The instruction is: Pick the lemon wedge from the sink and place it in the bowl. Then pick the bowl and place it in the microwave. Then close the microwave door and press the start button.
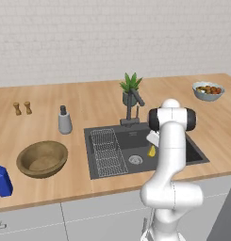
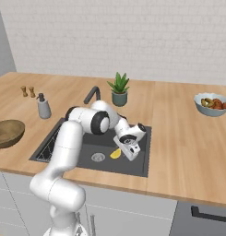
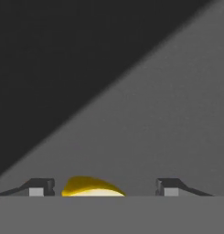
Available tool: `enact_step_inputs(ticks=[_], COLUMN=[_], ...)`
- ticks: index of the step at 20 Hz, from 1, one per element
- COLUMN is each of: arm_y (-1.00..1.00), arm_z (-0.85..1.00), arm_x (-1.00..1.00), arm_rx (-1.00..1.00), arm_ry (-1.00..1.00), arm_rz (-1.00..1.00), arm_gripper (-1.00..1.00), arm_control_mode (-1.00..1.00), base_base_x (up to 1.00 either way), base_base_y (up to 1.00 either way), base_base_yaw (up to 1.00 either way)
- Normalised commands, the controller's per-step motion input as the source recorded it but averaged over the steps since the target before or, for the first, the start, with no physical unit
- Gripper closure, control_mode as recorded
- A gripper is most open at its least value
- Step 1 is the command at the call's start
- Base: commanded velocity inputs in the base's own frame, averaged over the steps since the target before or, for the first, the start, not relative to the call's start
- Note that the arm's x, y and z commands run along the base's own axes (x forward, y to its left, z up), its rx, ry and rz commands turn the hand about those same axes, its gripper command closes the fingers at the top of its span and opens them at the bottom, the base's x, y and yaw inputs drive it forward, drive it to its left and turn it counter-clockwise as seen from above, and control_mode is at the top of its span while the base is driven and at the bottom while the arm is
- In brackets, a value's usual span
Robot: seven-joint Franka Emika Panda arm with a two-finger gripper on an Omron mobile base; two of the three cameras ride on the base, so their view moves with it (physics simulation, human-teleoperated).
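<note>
I have the gripper (image 3: 104,187) low in the sink (image 1: 192,149), fingers (image 3: 40,186) spread wide and closed on nothing, with the lemon wedge (image 3: 91,186) between them but nearer the left-hand tip than the right. The wedge lies on the basin floor just beside the drain (image 2: 98,157), towards the sink's right half. Risk as I judge it: off-centre as it sits, the nearer finger would meet the wedge first on closing and could push it sideways or roll it on its curved rind, so it squirts out instead of seating. If the tips are not down far enough they may pinch only the top edge. The hand view gives me that alignment, which neither base view resolves. The right base view shows the wedge (image 2: 115,153) next to the hand, and the left base view shows the bowl (image 1: 42,158) waiting near the table's front left edge, a short gap left of the sink.
</note>
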Motion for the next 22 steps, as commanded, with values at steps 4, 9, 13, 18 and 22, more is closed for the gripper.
enact_step_inputs(ticks=[4,9,13,18,22], arm_y=[0.61,0.52,0.71,0.55,0.3], arm_z=[-0.46,-0.52,-0.43,-0.62,-0.51], arm_x=[0.0,-0.28,-0.29,0.0,-0.09], arm_rx=[-0.05,-0.06,-0.09,-0.06,-0.01], arm_ry=[0.01,0.0,0.0,0.03,0.02], arm_rz=[0.0,0.01,0.04,0.1,0.13], arm_gripper=[-1.0,-1.0,-1.0,1.0,1.0], arm_control_mode=[-1.0,-1.0,-1.0,-1.0,-1.0], base_base_x=[0.0,0.0,0.0,0.0,0.0], base_base_y=[0.0,0.0,0.0,0.0,0.0], base_base_yaw=[0.0,0.0,0.0,0.0,0.0])
